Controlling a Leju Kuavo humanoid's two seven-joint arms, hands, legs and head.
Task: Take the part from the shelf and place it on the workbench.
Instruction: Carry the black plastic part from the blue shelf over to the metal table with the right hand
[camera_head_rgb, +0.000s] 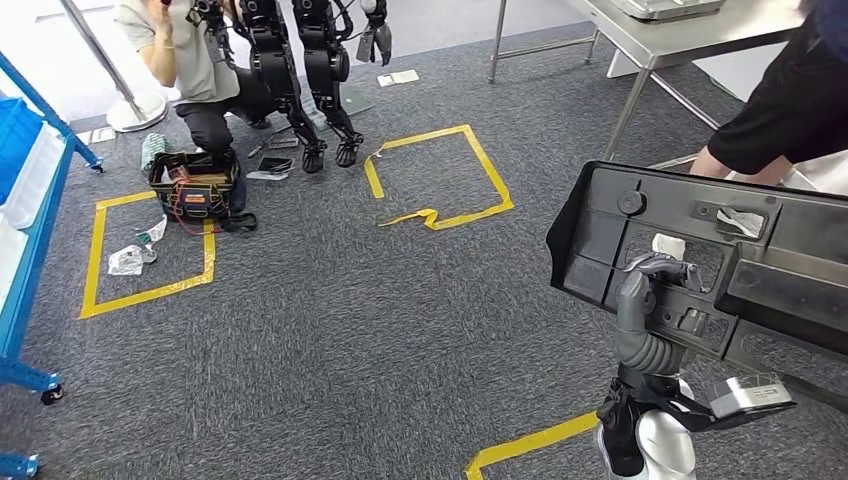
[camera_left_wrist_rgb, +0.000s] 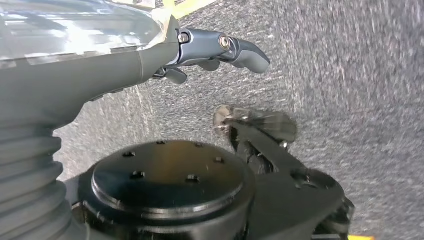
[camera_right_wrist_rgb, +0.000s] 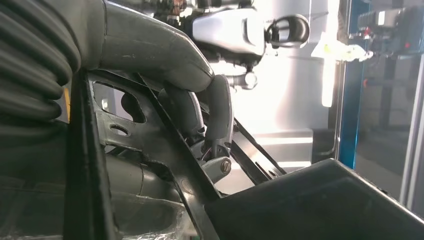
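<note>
Right robot hand (camera_head_rgb: 655, 285) is gripping the black part (camera_head_rgb: 720, 265), fingers (camera_right_wrist_rgb: 220, 110) hooked through an opening in its ribbed frame; part is being held up above the carpet (camera_head_rgb: 350, 340), well short of the metal surface (camera_head_rgb: 690, 30) at upper right. Left robot hand (camera_left_wrist_rgb: 215, 52) is holding nothing, fingers loosely curled over carpet. A person (camera_head_rgb: 190, 60) is crouching by a toolbox (camera_head_rgb: 195, 185).

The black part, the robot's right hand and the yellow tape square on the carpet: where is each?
Black part (camera_head_rgb: 600, 235), head view: on its ribbed left end.
Right hand (camera_head_rgb: 652, 285), head view: on the grey fingers gripping the part.
Tape square (camera_head_rgb: 490, 180), head view: on its right strip.
</note>
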